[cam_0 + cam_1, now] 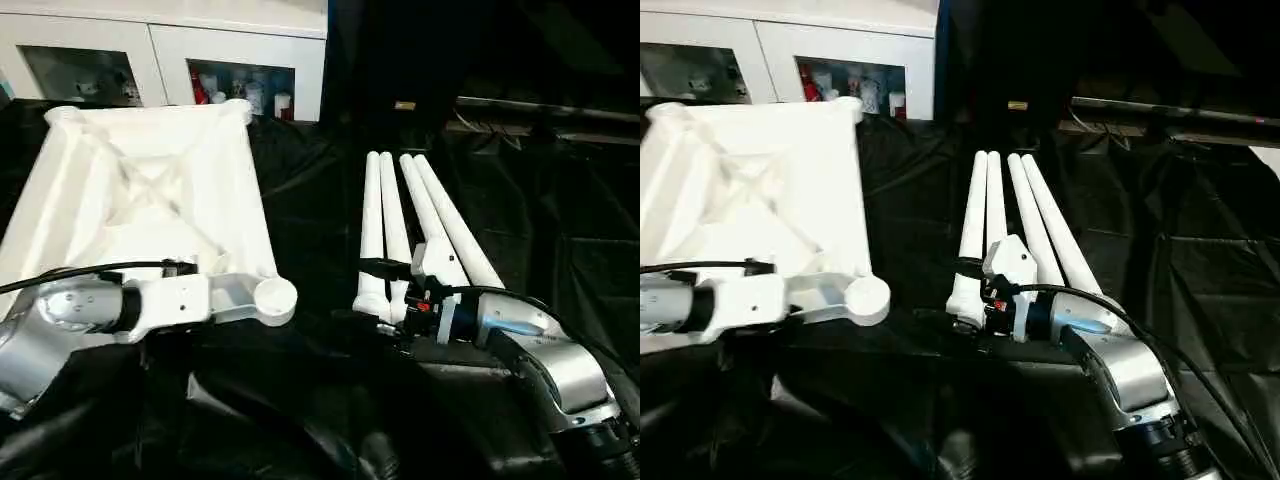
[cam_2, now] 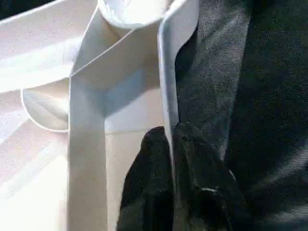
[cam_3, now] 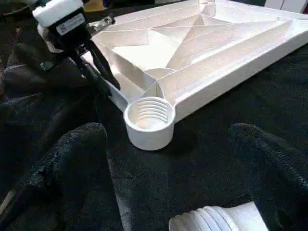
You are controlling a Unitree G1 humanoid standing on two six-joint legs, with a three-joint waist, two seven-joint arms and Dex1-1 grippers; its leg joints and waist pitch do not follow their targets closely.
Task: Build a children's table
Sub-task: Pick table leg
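Left eye view: we count one tabletop (image 1: 150, 190), four legs (image 1: 420, 215); left gripper (image 2: 171, 159) pinches its rim, right gripper (image 3: 168, 159) gapes.

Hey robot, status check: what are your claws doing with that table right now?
Left claw pinching the tabletop rim beside the near corner socket. Right claw open over the threaded end of a leg. Four legs side by side, none fitted. Nothing blocking.

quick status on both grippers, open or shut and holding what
Left gripper: closed on the side wall of the white plastic ribbed tabletop.
Right gripper: open, holding nothing, by the white tubular legs.
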